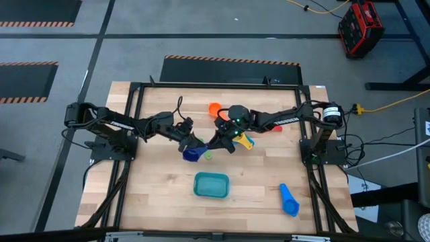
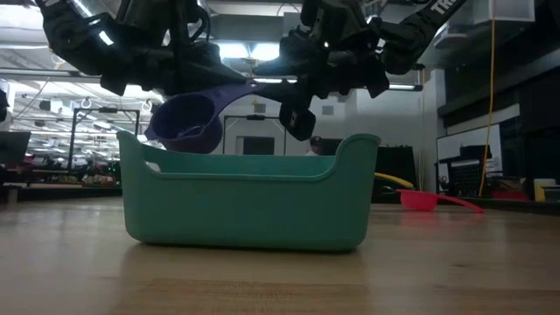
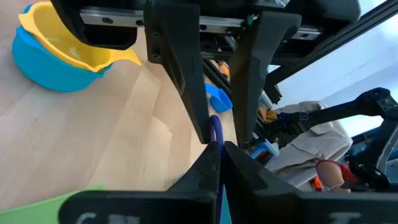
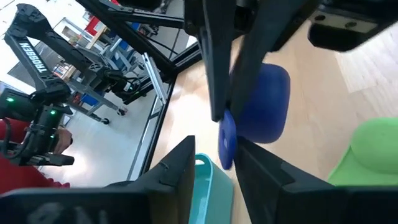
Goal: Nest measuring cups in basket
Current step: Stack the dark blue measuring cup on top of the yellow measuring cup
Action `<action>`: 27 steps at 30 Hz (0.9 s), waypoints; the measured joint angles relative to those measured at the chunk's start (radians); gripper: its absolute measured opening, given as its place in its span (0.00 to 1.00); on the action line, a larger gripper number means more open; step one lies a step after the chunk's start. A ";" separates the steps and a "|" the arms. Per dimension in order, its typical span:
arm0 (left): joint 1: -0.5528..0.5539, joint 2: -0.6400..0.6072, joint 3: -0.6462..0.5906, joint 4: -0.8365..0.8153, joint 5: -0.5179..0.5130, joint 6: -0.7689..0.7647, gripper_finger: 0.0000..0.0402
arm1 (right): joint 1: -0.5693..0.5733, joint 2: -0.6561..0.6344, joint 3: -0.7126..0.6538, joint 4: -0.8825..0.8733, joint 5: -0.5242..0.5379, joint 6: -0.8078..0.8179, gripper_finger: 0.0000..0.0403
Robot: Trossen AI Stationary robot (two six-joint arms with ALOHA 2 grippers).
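A dark blue measuring cup (image 1: pixel 192 153) hangs above the table's middle, beyond the teal basket (image 1: pixel 201 178). My left gripper (image 1: pixel 195 143) is shut on its handle. My right gripper (image 4: pixel 216 149) is open, and its fingers stand on either side of the handle's free end (image 4: pixel 227 142). A green cup (image 1: pixel 207 156) lies on the table beside the blue one. A yellow cup nested in a light blue cup (image 3: pixel 53 46) lies right of centre. An orange cup (image 1: pixel 213 107) lies farther back, a blue cup (image 1: pixel 289 199) at the near right, and a red cup (image 2: pixel 420 199) shows in the low view. My left gripper pinches the dark blue cup's handle (image 3: pixel 215 127) between its two fingers, on the bowl side of the free end. The fingers come nearly level from the table's left. The cup is lifted clear, and its bowl (image 2: pixel 188 122) hangs lower than the handle. My right gripper may touch the handle's free end with one finger; I cannot tell.
The basket (image 2: pixel 245 201) stands near the front, in the middle, its low walls below the hanging cup. The dark table frame runs along the left, right and far edges. Bare wood lies left of the basket and along the front edge.
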 joint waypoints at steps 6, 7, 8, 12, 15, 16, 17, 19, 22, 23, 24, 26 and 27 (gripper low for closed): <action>0.000 0.000 0.000 0.000 0.003 0.021 0.01 | 0.000 0.000 0.000 -0.007 0.004 -0.006 0.15; 0.000 0.000 0.000 0.001 0.003 0.022 0.01 | 0.000 0.000 0.000 -0.007 0.005 -0.018 0.13; 0.000 0.000 0.000 0.002 0.003 0.022 0.01 | 0.000 0.000 0.000 -0.007 0.005 -0.025 0.10; 0.000 0.000 0.000 0.002 0.004 0.027 0.02 | -0.001 0.000 0.000 -0.009 0.005 -0.032 0.03; 0.000 0.000 0.000 0.002 0.003 0.027 0.02 | -0.001 0.000 0.000 -0.009 0.004 -0.044 0.03; 0.000 0.000 0.000 0.002 0.003 0.026 0.02 | -0.001 0.000 0.000 -0.009 0.004 -0.045 0.03; 0.000 0.000 0.000 0.002 0.002 0.026 0.03 | -0.001 0.000 0.000 -0.009 0.004 -0.045 0.03; -0.001 0.000 0.000 0.001 -0.008 0.026 0.04 | -0.001 0.000 0.000 -0.009 0.004 -0.048 0.03; -0.002 0.000 0.000 -0.002 -0.017 0.046 0.07 | -0.001 0.000 0.000 -0.009 0.002 -0.047 0.02; -0.002 0.000 0.000 -0.002 -0.018 0.046 0.09 | -0.001 0.000 0.000 -0.008 0.002 -0.047 0.02; -0.002 0.000 0.000 -0.002 -0.020 0.047 0.10 | -0.001 0.000 0.000 -0.008 0.001 -0.047 0.02; -0.002 0.000 -0.001 -0.002 -0.026 0.047 0.14 | -0.001 0.000 0.000 -0.008 -0.002 -0.047 0.02; -0.002 0.000 -0.001 -0.002 -0.029 0.048 0.16 | -0.001 0.000 0.000 -0.008 -0.007 -0.046 0.02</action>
